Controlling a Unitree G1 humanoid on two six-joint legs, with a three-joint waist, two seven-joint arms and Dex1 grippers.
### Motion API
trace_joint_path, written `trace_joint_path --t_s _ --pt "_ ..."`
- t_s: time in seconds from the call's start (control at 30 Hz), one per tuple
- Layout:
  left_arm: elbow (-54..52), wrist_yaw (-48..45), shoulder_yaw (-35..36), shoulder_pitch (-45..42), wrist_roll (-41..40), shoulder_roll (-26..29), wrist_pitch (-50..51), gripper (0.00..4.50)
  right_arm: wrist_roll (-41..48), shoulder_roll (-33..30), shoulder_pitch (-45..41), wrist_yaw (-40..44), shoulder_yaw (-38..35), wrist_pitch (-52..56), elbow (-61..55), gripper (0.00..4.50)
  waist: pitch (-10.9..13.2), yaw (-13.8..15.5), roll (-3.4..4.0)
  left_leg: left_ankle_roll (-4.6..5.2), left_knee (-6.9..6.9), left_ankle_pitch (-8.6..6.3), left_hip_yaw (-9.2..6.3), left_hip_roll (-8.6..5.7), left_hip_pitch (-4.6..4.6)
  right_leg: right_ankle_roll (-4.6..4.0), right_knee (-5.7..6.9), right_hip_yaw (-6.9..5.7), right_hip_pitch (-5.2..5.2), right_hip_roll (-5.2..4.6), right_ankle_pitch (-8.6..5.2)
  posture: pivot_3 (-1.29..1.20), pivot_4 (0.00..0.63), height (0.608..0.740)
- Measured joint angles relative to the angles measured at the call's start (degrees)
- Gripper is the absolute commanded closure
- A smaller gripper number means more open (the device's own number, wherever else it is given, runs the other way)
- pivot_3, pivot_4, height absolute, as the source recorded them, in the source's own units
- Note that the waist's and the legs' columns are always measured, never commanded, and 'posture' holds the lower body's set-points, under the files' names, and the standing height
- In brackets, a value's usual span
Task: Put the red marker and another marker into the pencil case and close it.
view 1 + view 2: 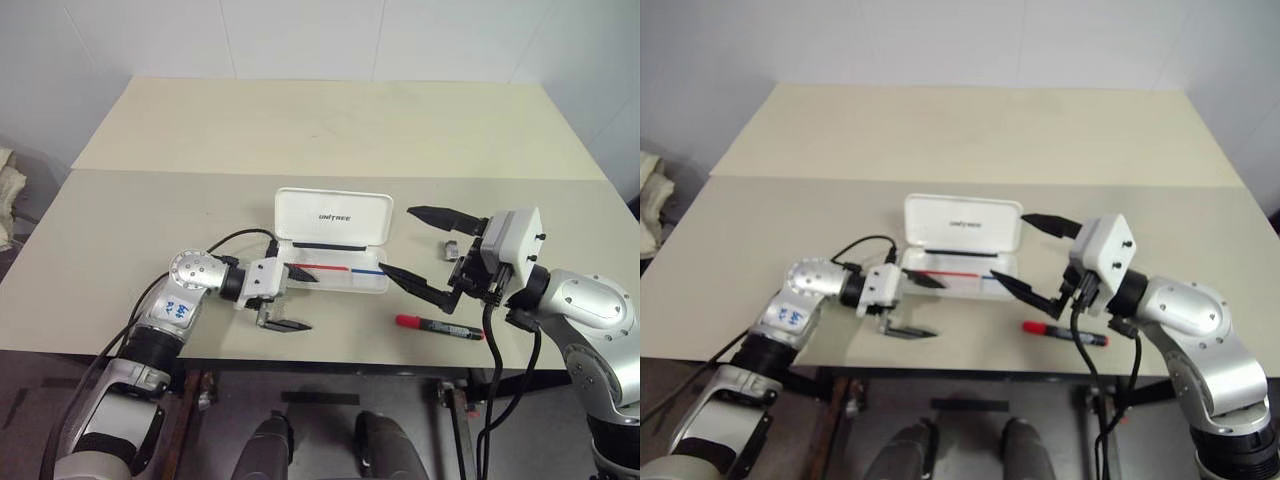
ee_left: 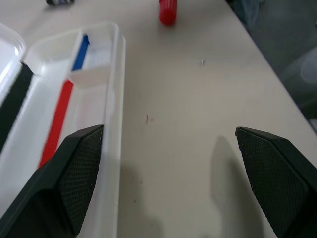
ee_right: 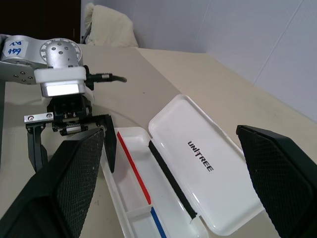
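The white pencil case (image 1: 335, 205) lies open at the table's middle, lid raised toward the back, its tray (image 2: 94, 74) showing a red and blue stripe. The red marker (image 1: 438, 326) lies on the table in front of the case's right end; its red cap (image 2: 168, 12) shows in the left wrist view. A small grey stubby marker (image 1: 450, 248) sits right of the case, partly hidden behind my right gripper (image 1: 395, 239), which hovers open at the case's right end. My left gripper (image 1: 297, 299) is open at the case's left end, one finger over the tray, the other over the table.
A black cable (image 1: 235, 238) from my left wrist loops over the table left of the case. The table's front edge (image 1: 330, 360) runs just below the red marker. A second beige table (image 1: 340, 120) adjoins at the back.
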Motion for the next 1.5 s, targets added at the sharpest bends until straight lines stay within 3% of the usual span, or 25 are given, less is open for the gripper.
trace_joint_path --t_s 0.13,0.33,0.4,0.6,0.77,0.9,1.2,1.5 --pt "-3.3 -0.6 3.3 1.5 -5.9 -0.6 2.0 0.03 0.9 -2.3 6.9 2.5 -3.2 0.7 2.3 0.0 0.0 0.2 0.0 0.05 0.01 -0.03 0.0 -0.01 -0.02 0.0 -0.05 -0.02 0.02 -0.02 0.0 0.0 0.15 0.74" --pt "-14.6 0.4 8.8 1.6 -15.9 1.5 15.5 0.03 -0.7 -5.5 14.9 8.6 -4.4 -0.6 8.5 0.0 0.0 -0.2 0.01 0.07 0.02 -0.04 0.15 0.02 0.17 0.0 0.0 0.08 0.13 0.0 0.0 0.0 0.15 0.74" --pt "-16.7 0.2 8.9 1.6 -16.7 2.1 17.8 0.03 -1.5 -5.5 15.1 9.9 -4.5 -2.0 10.0 0.0 0.0 -0.3 0.01 0.06 0.03 -0.04 0.2 0.06 0.21 -0.04 0.03 0.09 0.13 0.05 -0.01 0.0 0.15 0.74" --pt "-17.8 -2.7 13.0 5.8 -17.2 12.0 19.9 0.03 -6.0 -6.3 17.0 15.3 -2.9 -7.2 18.6 0.0 0.0 -0.3 0.02 0.03 -0.07 -0.04 0.22 0.14 0.28 -0.17 0.01 0.08 0.11 0.09 -0.08 0.0 0.15 0.74" --pt "-13.7 -5.0 13.5 8.3 -15.6 14.4 16.8 0.03 -8.6 -6.4 14.9 19.2 -0.4 -11.0 23.5 0.0 0.0 0.1 0.01 0.02 -0.01 -0.06 0.16 0.1 0.2 -0.15 -0.04 0.05 0.12 0.06 -0.06 0.0 0.15 0.74" --pt "-8.6 -5.0 14.4 8.1 -13.9 15.3 13.5 0.0 -10.1 -6.4 12.9 21.2 0.9 -12.7 27.6 0.96 0.0 0.0 0.01 0.01 -0.03 -0.06 0.16 0.11 0.2 -0.15 -0.06 0.05 0.12 0.04 -0.06 0.0 0.15 0.74" --pt "-8.0 -4.2 14.5 8.0 -13.3 15.2 12.3 0.0 -10.4 -6.4 9.3 23.5 2.0 -13.8 29.3 4.42 0.0 -0.1 0.01 -0.01 -0.06 -0.1 0.15 0.12 0.19 -0.14 -0.05 0.04 0.09 0.04 -0.06 0.0 0.15 0.74" --pt "-8.2 -2.9 14.4 8.0 -13.2 14.6 12.4 0.0 -11.6 -6.1 7.9 21.6 3.3 -14.9 28.5 4.47 0.0 -0.1 0.01 -0.02 -0.04 -0.1 0.16 0.11 0.19 -0.13 -0.03 0.05 0.09 0.04 -0.06 0.0 0.15 0.74"
